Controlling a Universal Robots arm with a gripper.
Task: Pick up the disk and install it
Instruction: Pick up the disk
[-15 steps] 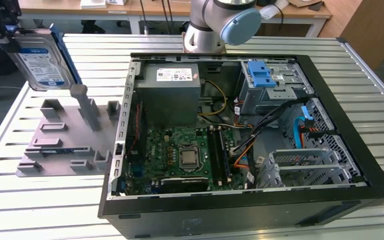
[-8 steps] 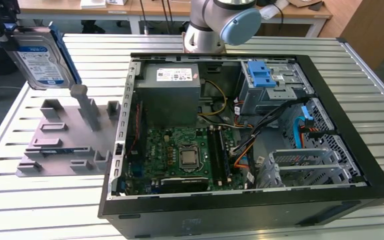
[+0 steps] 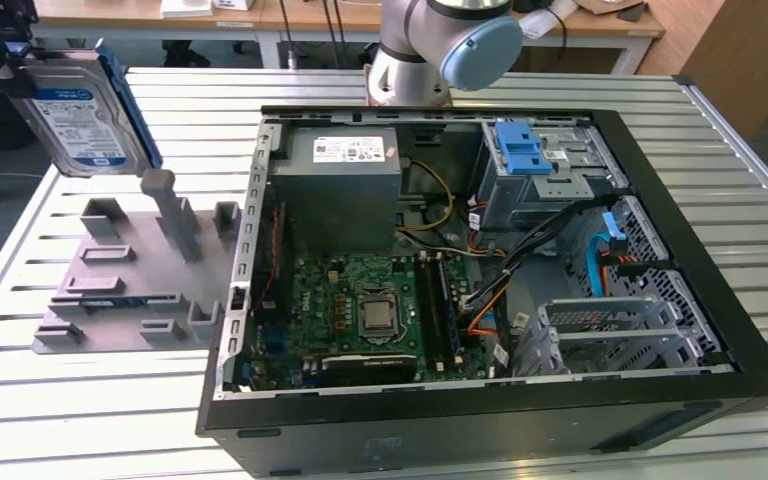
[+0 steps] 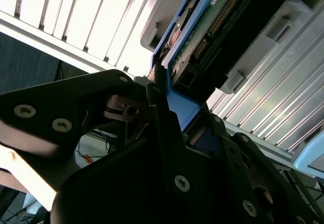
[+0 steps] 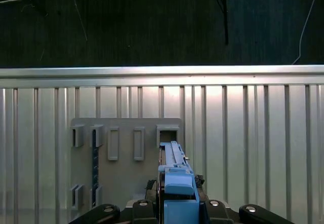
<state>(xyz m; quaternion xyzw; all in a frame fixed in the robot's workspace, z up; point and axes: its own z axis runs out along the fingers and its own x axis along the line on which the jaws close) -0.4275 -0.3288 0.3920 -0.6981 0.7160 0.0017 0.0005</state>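
While the claw (image 5: 178, 204) clamps the disk (image 3: 84, 120), held above the grey stand (image 3: 131, 285) — open computer case (image 3: 491, 425) alongside.

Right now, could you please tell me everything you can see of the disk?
The disk is a flat silver metal rectangle with a white-and-blue label, framed by blue plastic rails. The gripper, shut on it, holds it in the air on edge, slightly tilted, above the grey stand and outside the computer case. The second wrist view shows its green circuit board and connector pins.
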